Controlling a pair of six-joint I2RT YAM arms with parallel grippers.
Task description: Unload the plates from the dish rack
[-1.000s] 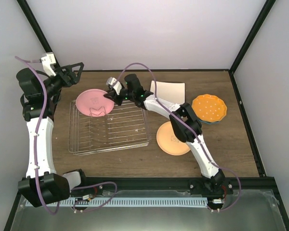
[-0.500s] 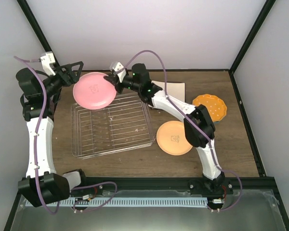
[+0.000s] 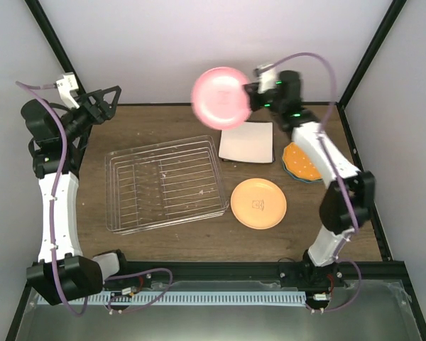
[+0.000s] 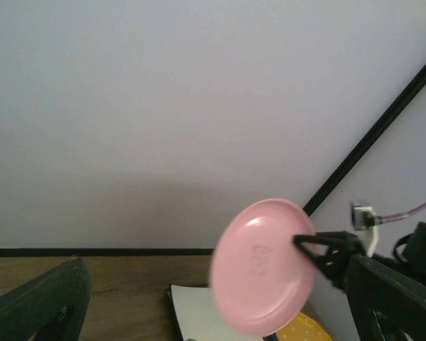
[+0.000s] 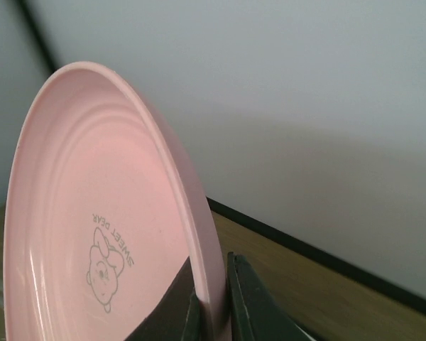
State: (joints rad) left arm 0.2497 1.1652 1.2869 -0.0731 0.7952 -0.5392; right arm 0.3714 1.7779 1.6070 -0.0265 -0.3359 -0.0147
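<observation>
My right gripper (image 3: pixel 250 97) is shut on the rim of the pink plate (image 3: pixel 220 97) and holds it high in the air near the back wall, above the square cream plate (image 3: pixel 247 142). In the right wrist view the pink plate (image 5: pixel 99 234) stands on edge between my fingers (image 5: pixel 252 302). It also shows in the left wrist view (image 4: pixel 264 264). The silver wire dish rack (image 3: pixel 163 182) lies at mid-left with no plates in it. My left gripper (image 3: pixel 108 101) is open and empty, raised at the back left. An orange plate (image 3: pixel 258 203) lies right of the rack.
An orange dotted plate (image 3: pixel 302 162) sits on a teal one at the right, partly hidden by my right arm. Black frame posts run along the back corners. The table's front edge is by the arm bases.
My right gripper has lifted the pink plate out of the rack and swung it up and to the right, over the square plate. The left arm has hardly moved.
</observation>
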